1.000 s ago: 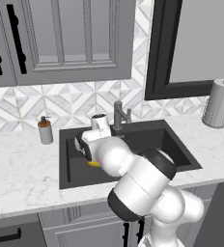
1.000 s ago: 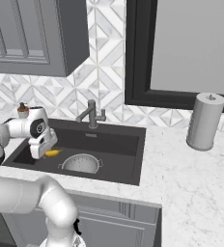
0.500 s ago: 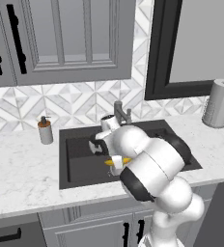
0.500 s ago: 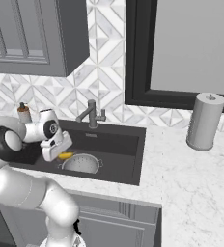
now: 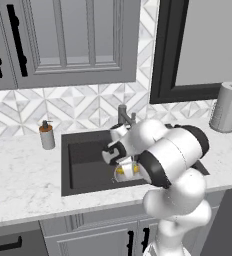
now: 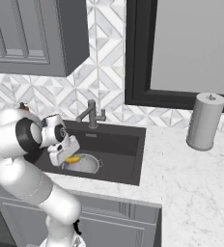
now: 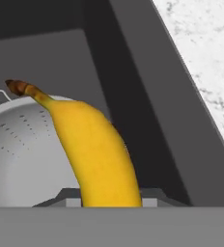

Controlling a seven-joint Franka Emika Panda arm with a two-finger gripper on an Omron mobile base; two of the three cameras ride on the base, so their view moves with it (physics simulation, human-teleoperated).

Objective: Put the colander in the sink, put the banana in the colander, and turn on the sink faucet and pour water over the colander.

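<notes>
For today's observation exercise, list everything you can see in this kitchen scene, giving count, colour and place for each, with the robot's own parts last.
Sink: one, matte black, set in the counter.
Colander: one, silver-grey, on the sink floor.
Banana: one, yellow, held over the colander.
Sink faucet: one, grey, behind the sink.
Soap dispenser: one, grey, left of the sink.
Paper towel roll: one, grey-white, right of the sink.
Counter: one, white marble.
Gripper: one, white, shut on the banana.
</notes>
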